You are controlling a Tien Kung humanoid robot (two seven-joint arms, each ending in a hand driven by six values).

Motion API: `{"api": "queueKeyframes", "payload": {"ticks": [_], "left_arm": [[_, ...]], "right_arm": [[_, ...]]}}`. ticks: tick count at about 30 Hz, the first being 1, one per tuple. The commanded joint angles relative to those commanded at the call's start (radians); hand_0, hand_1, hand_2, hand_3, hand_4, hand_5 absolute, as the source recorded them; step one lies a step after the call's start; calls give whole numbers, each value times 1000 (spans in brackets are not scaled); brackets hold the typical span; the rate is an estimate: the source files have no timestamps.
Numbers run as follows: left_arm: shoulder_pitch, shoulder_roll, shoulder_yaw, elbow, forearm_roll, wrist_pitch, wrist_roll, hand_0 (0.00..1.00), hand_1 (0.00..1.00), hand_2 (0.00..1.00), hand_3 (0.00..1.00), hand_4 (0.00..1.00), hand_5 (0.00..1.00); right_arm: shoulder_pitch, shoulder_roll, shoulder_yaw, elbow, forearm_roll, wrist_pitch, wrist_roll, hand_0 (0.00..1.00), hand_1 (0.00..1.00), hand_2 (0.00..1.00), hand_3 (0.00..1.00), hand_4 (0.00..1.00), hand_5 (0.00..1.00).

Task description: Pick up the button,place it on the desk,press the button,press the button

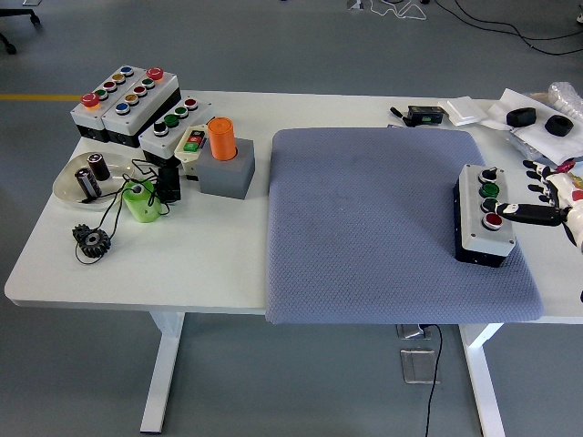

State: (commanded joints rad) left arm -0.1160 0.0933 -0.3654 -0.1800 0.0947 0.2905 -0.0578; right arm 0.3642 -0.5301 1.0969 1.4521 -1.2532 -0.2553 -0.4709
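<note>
A grey button box with a black base lies on the right side of the blue-grey mat. Its top carries a black, a green, another black and a red button in a row. My right hand comes in from the right edge beside the box, its fingers spread and holding nothing. One black finger stretches left, its tip at the red button. Whether the tip presses down cannot be told. The left arm is out of view.
At the back left stand several button boxes, an orange cylinder on a grey block, a white dish with batteries, a green cup and a black gear with cables. Small black items lie at the back right.
</note>
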Motion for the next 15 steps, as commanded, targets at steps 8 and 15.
{"api": "queueKeyframes", "payload": {"ticks": [8, 15], "left_arm": [[-4, 3, 5, 0, -21, 4, -11, 669, 725, 735, 572, 390, 998], [-1, 4, 5, 0, -27, 8, -15, 669, 727, 735, 571, 391, 998]], "right_arm": [[-14, 84, 29, -28, -141, -49, -47, 979, 955, 998, 998, 935, 299], [-38, 196, 67, -57, -211, -89, -66, 970, 954, 998, 998, 933, 296]]}}
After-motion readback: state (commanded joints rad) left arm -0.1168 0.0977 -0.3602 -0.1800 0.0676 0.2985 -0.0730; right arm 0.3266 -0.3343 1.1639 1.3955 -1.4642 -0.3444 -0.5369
